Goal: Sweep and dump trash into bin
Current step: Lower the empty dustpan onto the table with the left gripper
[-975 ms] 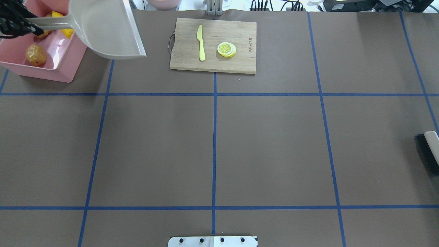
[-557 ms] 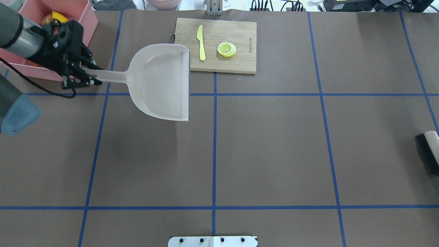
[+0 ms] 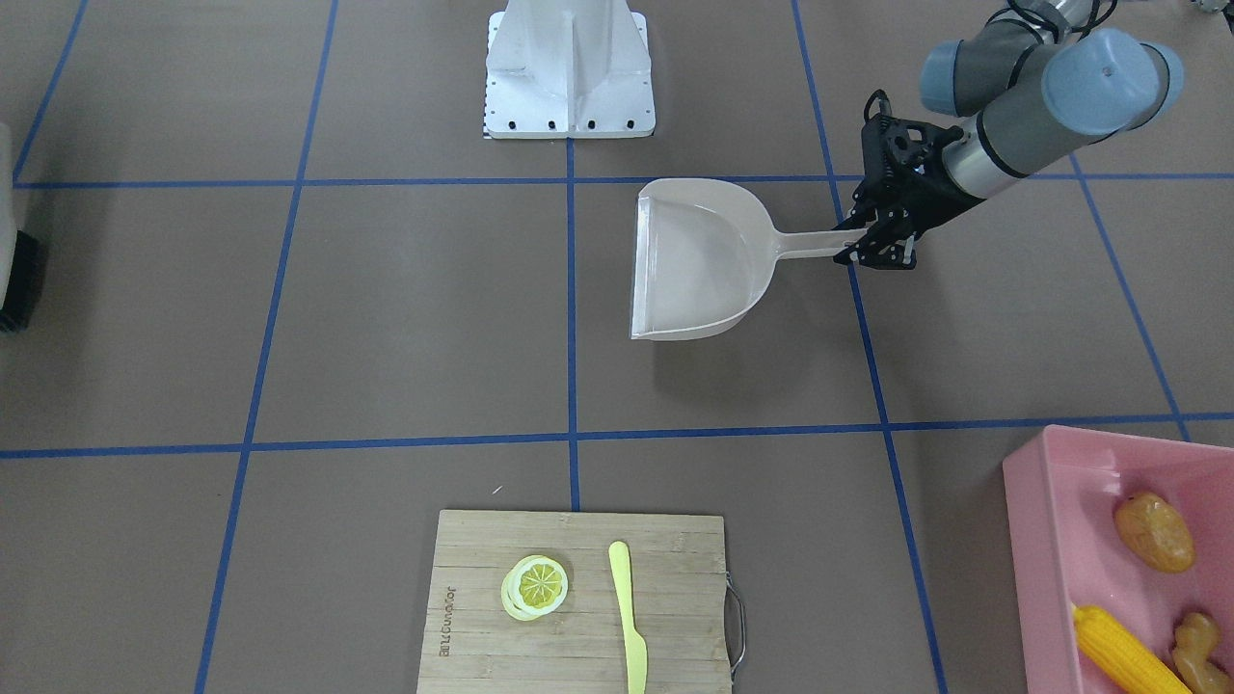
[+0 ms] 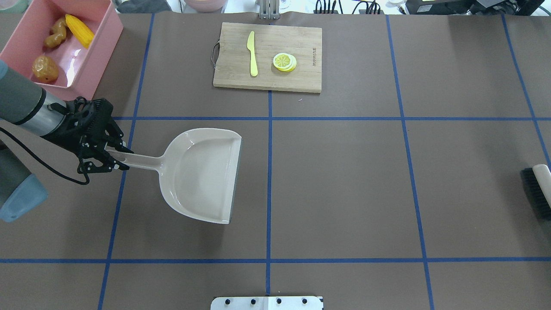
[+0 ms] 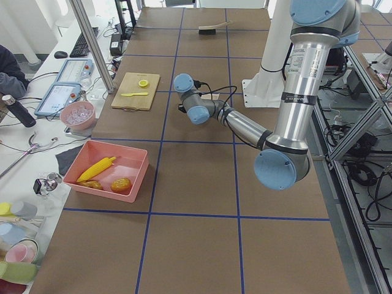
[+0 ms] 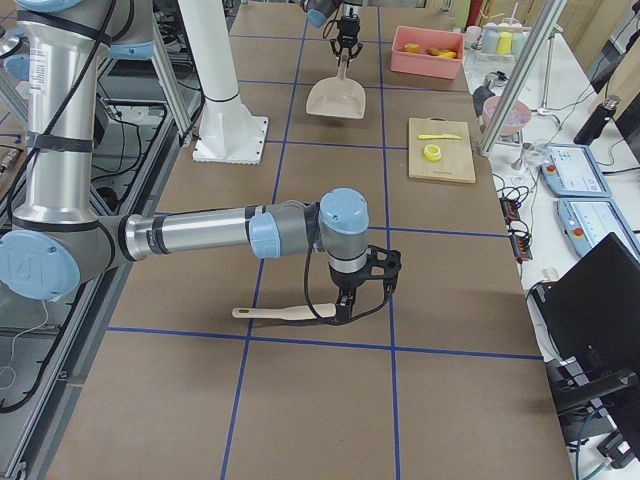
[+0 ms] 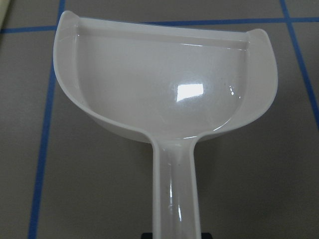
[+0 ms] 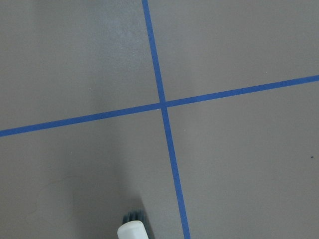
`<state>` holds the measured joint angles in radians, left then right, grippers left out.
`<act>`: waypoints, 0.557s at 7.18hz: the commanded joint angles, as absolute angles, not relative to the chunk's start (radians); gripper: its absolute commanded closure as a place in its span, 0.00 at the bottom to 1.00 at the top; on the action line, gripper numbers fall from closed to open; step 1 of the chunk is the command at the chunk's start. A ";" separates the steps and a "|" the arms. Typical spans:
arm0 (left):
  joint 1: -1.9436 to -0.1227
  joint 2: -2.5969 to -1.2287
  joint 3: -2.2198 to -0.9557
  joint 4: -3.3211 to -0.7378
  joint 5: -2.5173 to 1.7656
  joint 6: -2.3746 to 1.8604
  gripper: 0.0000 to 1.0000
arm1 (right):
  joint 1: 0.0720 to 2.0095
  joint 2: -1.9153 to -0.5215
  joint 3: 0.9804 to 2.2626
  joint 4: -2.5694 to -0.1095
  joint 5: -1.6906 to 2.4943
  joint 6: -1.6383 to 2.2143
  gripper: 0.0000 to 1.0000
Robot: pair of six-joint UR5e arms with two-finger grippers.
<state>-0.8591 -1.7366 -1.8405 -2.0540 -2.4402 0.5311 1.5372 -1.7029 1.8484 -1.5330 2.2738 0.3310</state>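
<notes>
- The table (image 4: 344, 193) is covered in brown material marked with blue tape lines in a grid.
- The left arm (image 4: 21, 107) reaches in from the left of the overhead view, and its wrist lies just in front of the bin.
- The right arm (image 6: 200, 235) stretches low over the table's right end, seen best in the exterior right view.
- The bin (image 4: 101, 60), a pink tub, stands at the far left corner of the table and holds all three pieces of trash.
- The dustpan (image 4: 202, 172) is beige and empty, hollow side up, with its straight open edge facing the table's middle. It sits left of centre, well apart from the bin. Whether its lip touches the table I cannot tell.
- The wooden cutting board (image 4: 301, 38) lies at the far edge near the centre line.
- The left gripper (image 4: 114, 159) is clenched on the end of the dustpan's handle.
- The right gripper (image 6: 342, 312) points down at the brush (image 4: 536, 191), which lies at the table's right edge. It is open and does not grip the brush.
- The corn cob (image 4: 79, 31) lies in the bin's far end.
- The potato (image 4: 44, 68) lies in the bin's near end, apart from the other two.
- The ginger root (image 4: 56, 36) lies just beside the corn cob.
- The yellow knife (image 4: 252, 54) lies on the board's left part.
- The lemon slice (image 4: 284, 62) lies near the knife, to its right.
</notes>
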 commanded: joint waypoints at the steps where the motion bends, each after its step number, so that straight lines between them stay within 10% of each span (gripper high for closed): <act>1: -0.848 -1.739 -1.833 -2.037 -2.438 0.528 1.00 | 1.514 -1.698 1.835 -1.528 2.264 0.312 0.00; 4: -0.848 -1.793 -1.754 -2.042 -2.438 0.491 0.99 | 1.496 -1.651 1.833 -1.520 2.237 0.258 0.00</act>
<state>-0.8486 -1.7656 -1.7873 -2.0400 -2.4386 0.5069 1.5003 -1.6664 1.8341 -1.5246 2.2426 0.2680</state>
